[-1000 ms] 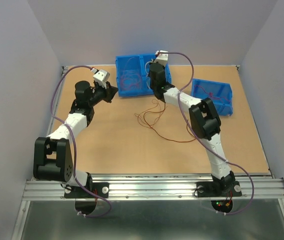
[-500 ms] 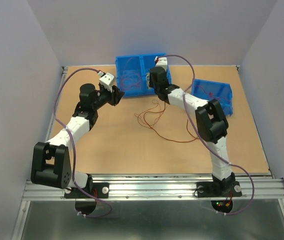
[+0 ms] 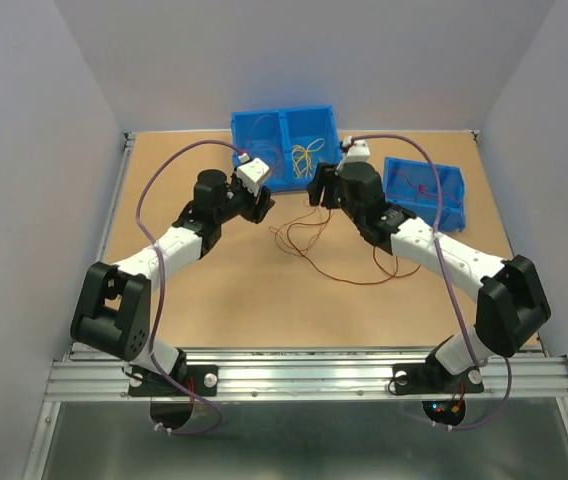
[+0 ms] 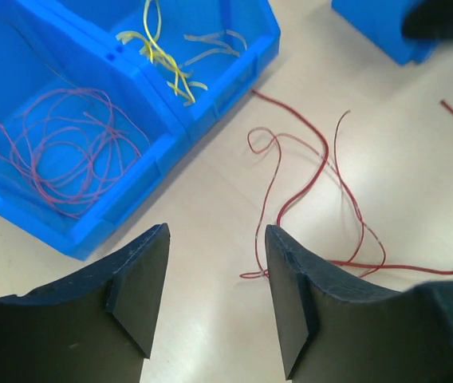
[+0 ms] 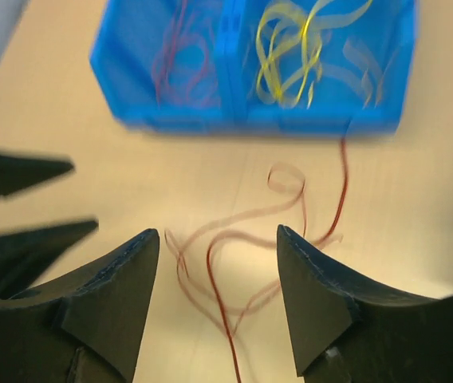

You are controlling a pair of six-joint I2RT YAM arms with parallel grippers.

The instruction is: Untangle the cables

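Left gripper (image 4: 214,307) and right gripper (image 5: 214,307) are both seen with jaws parted, nothing held. The cables (image 3: 302,240) are spread mid-table (image 3: 214,290), between both and just nearward; the right is judged slightly nearer. Their long run is stretched from the far-edge blue bin (image 3: 284,112) toward the near right corner.

1. A blue two-compartment bin (image 4: 218,96) sits on the tan table (image 4: 418,175). One compartment holds a coil of thin red wires (image 4: 59,144), the other a bunch of yellow wires (image 4: 163,56).
2. Loose red cables (image 4: 302,190) curl on the table just beside the bin's yellow-wire end.
3. The left gripper (image 4: 217,239) hovers just off the bin's outer wall, fingers apart — nothing between them.
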